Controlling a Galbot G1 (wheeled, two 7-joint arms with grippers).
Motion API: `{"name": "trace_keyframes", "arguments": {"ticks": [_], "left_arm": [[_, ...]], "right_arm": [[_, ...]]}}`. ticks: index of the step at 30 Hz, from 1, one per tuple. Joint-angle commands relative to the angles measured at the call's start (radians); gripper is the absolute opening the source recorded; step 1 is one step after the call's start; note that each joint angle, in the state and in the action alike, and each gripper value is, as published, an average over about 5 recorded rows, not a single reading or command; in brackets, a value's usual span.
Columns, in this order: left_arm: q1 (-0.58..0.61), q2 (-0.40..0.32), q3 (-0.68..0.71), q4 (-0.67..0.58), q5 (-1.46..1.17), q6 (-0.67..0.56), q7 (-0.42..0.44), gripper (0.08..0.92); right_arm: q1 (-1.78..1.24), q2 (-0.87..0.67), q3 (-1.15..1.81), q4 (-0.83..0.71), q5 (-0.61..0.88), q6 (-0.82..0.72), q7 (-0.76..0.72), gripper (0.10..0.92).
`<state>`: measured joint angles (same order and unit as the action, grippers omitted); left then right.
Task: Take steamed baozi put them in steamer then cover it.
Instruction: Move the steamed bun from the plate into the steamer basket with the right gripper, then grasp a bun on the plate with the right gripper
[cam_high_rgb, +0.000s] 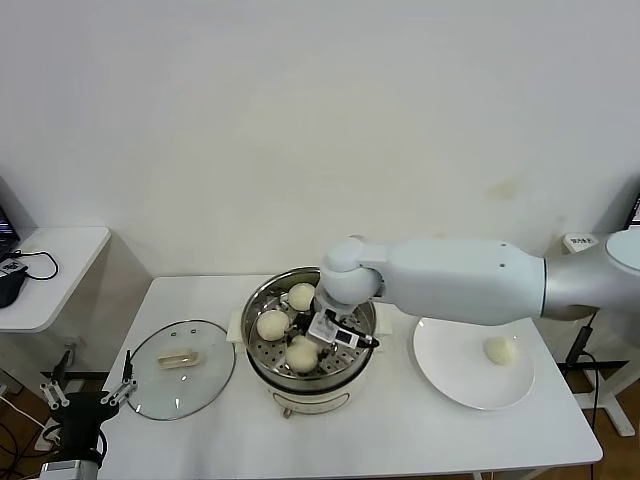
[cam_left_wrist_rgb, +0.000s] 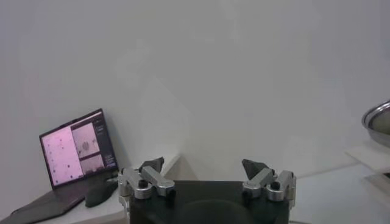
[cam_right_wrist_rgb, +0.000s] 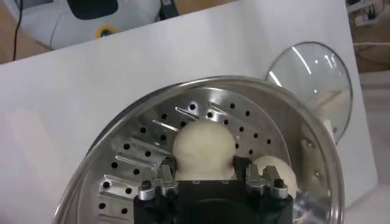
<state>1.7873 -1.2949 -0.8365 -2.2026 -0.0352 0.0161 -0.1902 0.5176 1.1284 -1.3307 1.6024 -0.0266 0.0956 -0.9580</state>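
Currently three baozi sit in the steamer (cam_high_rgb: 262, 350); the last steamed baozi (cam_high_rgb: 499, 350) lies on the plate (cam_high_rgb: 450, 385).
I see the right tool (cam_right_wrist_rgb: 205, 169) spread around a bun (cam_right_wrist_rgb: 204, 146) without clamping it; the remaining bun lies toward the tabletop's right edge, nearer this arm. Left tool (cam_left_wrist_rgb: 206, 172) idles open off the left edge.

No writing can be read anywhere. The laptop (cam_left_wrist_rgb: 76, 155) screen shows pink windows too small to make out, and a small tag (cam_high_rgb: 578, 242) at the table's far right is illegible.
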Motion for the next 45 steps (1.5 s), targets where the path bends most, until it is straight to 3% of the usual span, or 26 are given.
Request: {"name": "trace_keyframes", "arguments": {"ticks": [1,11,16,25,30,37,45], "left_arm": [[0.001,0.002,-0.002,-0.002,-0.001,0.000,0.000,0.823],[0.021,0.033,-0.009,-0.021,-0.001,0.002,0.002,0.823],[0.020,0.043,0.000,-0.027,0.000,0.003,0.004,0.823],[0.013,0.060,0.037,-0.024,0.008,0.003,0.004,0.823],[0.017,0.071,0.046,-0.020,0.012,0.003,0.004,0.823],[0.020,0.077,0.052,-0.020,0.021,0.006,0.006,0.823],[0.025,0.076,0.048,-0.007,0.029,0.006,0.006,0.823]], "right_arm": [[0.055,-0.054,0.034,0.000,0.025,0.000,0.002,0.785],[0.115,-0.311,0.096,0.018,0.275,-0.332,-0.050,0.823],[0.108,-0.497,0.133,0.057,0.298,-0.430,-0.065,0.823],[-0.062,-0.751,0.183,0.091,0.107,-0.417,-0.071,0.822],[-0.332,-0.815,0.407,0.023,-0.028,-0.373,-0.069,0.823],[-0.683,-0.803,0.712,-0.141,-0.144,-0.318,-0.076,0.823],[-0.733,-0.698,0.778,-0.306,-0.197,-0.283,-0.112,0.823]]}}
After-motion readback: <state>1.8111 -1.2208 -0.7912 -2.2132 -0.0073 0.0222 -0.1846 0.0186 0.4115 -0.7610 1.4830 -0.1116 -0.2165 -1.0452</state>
